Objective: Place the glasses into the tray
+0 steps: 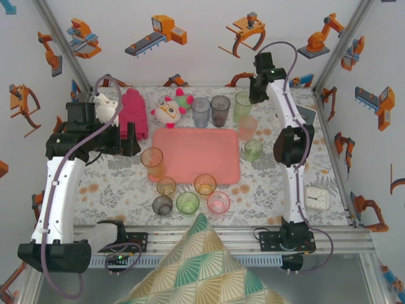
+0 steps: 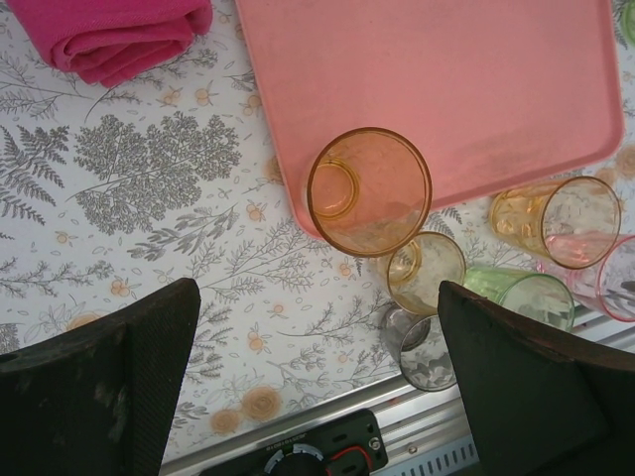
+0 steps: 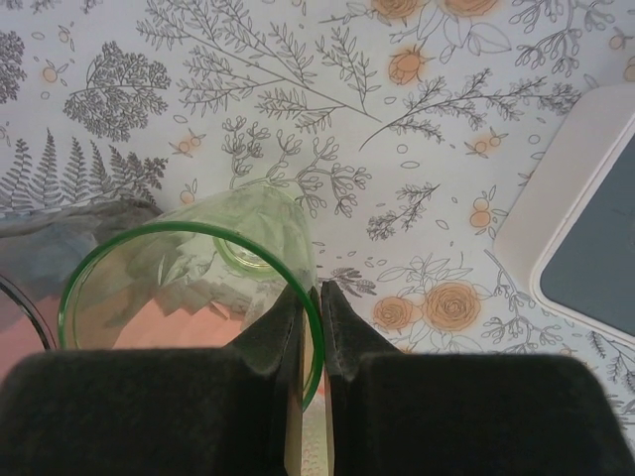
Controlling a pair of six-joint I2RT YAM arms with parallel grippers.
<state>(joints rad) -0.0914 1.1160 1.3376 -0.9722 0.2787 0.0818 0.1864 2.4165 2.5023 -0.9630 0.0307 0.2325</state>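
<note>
Your right pincer [image 3: 310, 297] is squeezed almost closed on the rim of the tall green glass [image 3: 260, 223], with one finger inside the wall and one outside. I'd guess it's a rim pinch because the neighbours crowd that glass too tightly for a side grab. From above, the glass looks to be standing upright on the worktop [image 1: 120, 183], at about 1 o'clock off the tray [image 1: 196, 155].

Your left pincer [image 2: 317, 297] is spread wide with nothing in it. It hangs over the tall amber glass [image 2: 369, 190], which stands inside the tray at its 8 o'clock corner.

The tray has nothing else in it yet. The other glasses ring it at 12, 3 and 6 o'clock, and all look empty.
</note>
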